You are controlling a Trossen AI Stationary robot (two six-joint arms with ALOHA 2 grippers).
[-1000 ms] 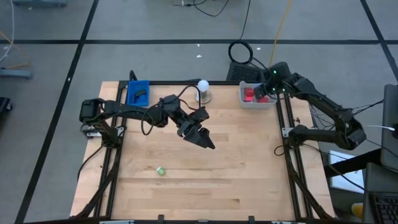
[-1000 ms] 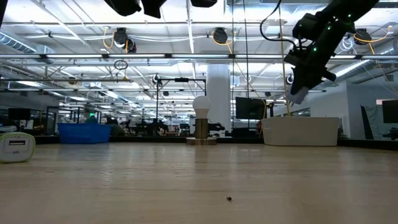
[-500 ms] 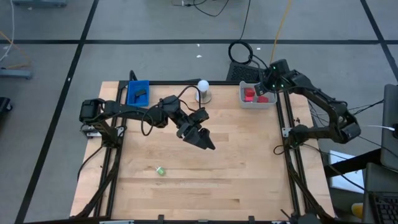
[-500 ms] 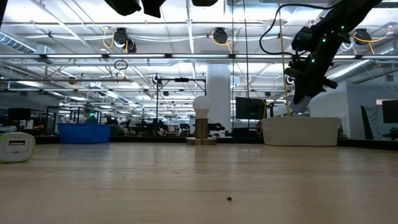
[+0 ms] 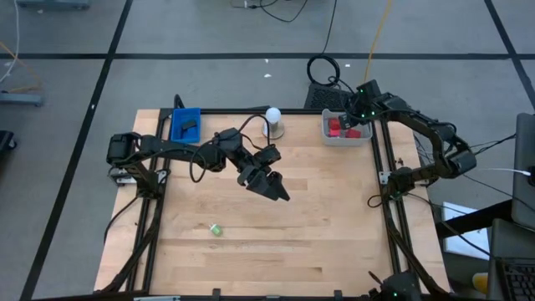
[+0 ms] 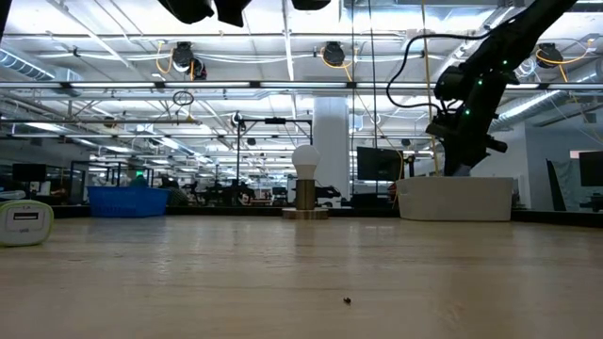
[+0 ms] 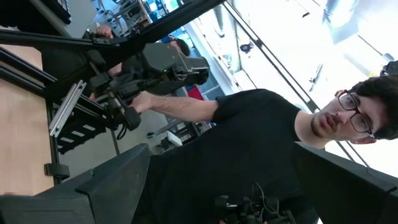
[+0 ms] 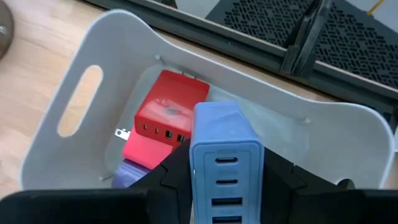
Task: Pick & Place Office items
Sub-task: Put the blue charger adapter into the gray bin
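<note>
Light-blue block (image 8: 222, 163) clamped btwn right fingers (image 8: 279, 178), over grey tray (image 8: 74, 112).

Open-plan robotics lab: ceiling trusses (image 6: 283, 87), rows of workstations (image 6: 113, 184) behind.

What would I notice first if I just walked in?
Probably the right gripper holding a light-blue block over the grey tray at the table's far right corner, where a red block already lies. One green bit sits alone on the wood near the front.
</note>
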